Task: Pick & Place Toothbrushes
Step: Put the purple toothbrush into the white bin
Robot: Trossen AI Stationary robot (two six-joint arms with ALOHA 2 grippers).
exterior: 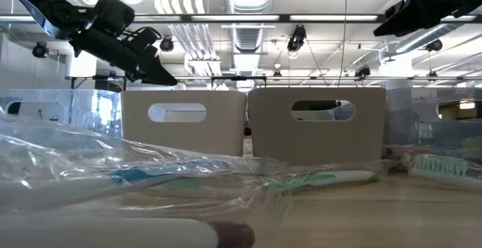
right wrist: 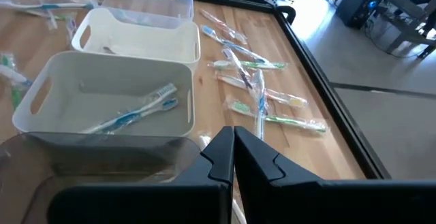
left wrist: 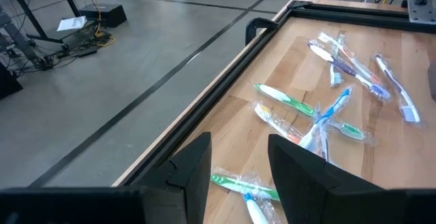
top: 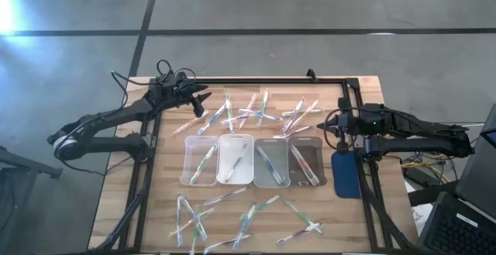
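Note:
Wrapped toothbrushes lie loose on the wooden table in a far group and a near group; single ones lie in the trays. My left gripper hangs open above the table's far left corner. In the left wrist view its fingers stand apart over a green toothbrush lying on the wood far below. My right gripper is shut and raised at the table's right edge, beside the darkest tray. In its wrist view the fingers are together, with nothing between them.
Several trays stand in a row across the table's middle: clear, white, grey and smoky. A blue toothbrush lies in the grey one. A blue flat object sits at the right edge. A black frame rims the table.

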